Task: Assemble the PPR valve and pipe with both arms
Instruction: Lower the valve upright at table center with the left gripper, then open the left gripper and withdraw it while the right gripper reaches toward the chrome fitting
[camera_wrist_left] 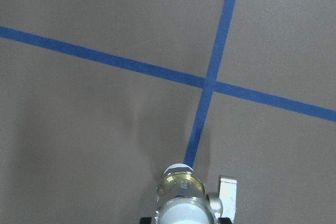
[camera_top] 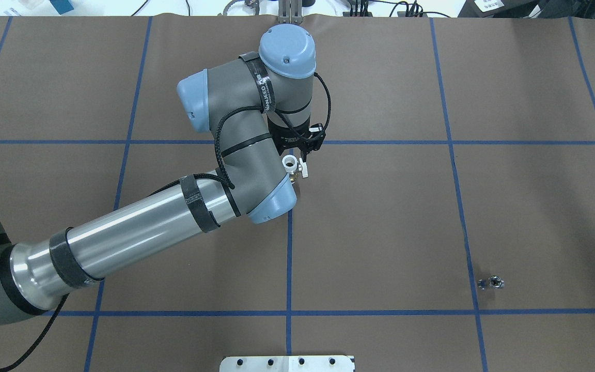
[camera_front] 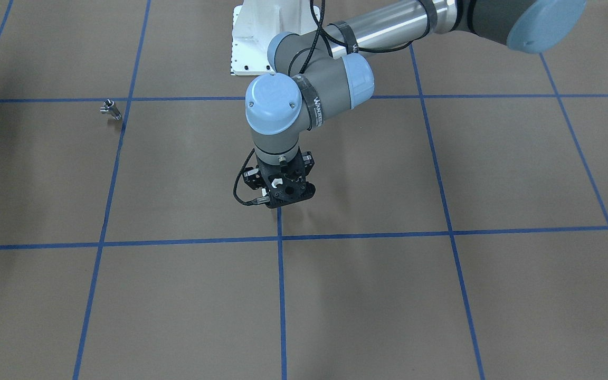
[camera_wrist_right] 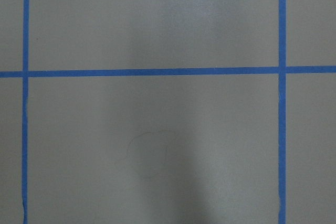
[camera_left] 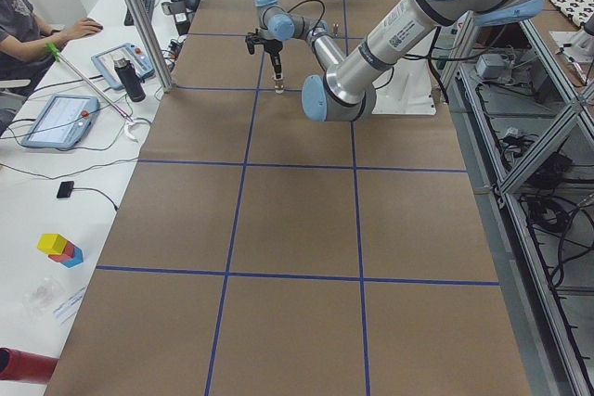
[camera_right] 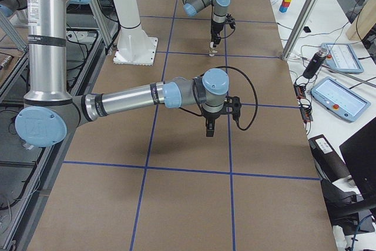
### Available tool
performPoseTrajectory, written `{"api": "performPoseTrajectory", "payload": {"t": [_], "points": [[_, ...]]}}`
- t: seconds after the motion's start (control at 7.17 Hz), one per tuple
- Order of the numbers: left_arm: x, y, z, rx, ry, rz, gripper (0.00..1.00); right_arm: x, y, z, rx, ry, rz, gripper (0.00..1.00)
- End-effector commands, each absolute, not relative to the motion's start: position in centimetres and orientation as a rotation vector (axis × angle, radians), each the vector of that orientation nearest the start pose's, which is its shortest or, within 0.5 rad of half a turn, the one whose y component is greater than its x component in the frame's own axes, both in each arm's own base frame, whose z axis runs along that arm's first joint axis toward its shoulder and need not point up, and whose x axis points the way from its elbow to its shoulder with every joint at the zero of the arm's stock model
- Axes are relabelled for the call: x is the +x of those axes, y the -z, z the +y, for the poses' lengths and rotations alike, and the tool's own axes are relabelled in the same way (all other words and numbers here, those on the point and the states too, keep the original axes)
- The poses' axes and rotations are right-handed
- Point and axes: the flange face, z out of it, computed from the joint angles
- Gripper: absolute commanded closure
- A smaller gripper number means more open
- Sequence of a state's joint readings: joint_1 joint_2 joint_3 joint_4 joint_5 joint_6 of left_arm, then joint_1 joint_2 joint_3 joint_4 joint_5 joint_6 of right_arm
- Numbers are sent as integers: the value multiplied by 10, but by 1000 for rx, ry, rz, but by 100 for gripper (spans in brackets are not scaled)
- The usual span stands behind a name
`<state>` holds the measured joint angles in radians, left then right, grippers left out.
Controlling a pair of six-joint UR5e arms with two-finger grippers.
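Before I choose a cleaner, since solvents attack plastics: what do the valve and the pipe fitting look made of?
The PPR valve: seemingly matte white plastic tube ends, with a yellow, brass-like metal middle that glints. The pipe: likely bare metal, silver-grey and shiny with bright highlights.

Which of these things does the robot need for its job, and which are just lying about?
Job: PPR valve, pipe, left gripper, right gripper.
Lying about: coloured blocks, tablets, dark bottle.
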<state>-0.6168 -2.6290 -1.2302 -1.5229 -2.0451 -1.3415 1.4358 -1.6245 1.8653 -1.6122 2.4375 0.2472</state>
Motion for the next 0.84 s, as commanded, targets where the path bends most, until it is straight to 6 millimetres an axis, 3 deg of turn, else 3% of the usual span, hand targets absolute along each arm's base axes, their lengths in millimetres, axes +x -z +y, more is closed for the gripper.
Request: {"api": "performPoseTrajectory", "payload": {"t": [0.0, 0.14, 0.28, 0.56, 0.7], "points": [[590, -105, -530, -131, 203, 816, 29, -9, -536, -472, 17, -13, -884, 0], [572, -100, -530, -117, 207, 838, 29, -20, -537, -472, 7, 9, -882, 0], [540, -119, -518, -100, 209, 862, 29, -48, -529, -473, 24, 80, -888, 0], [472, -166, -487, -51, 159, 881, 27, -127, -501, -466, 18, -20, -935, 0], [431, -185, -468, -11, 109, 883, 27, -171, -489, -451, 4, -61, -978, 0]]}}
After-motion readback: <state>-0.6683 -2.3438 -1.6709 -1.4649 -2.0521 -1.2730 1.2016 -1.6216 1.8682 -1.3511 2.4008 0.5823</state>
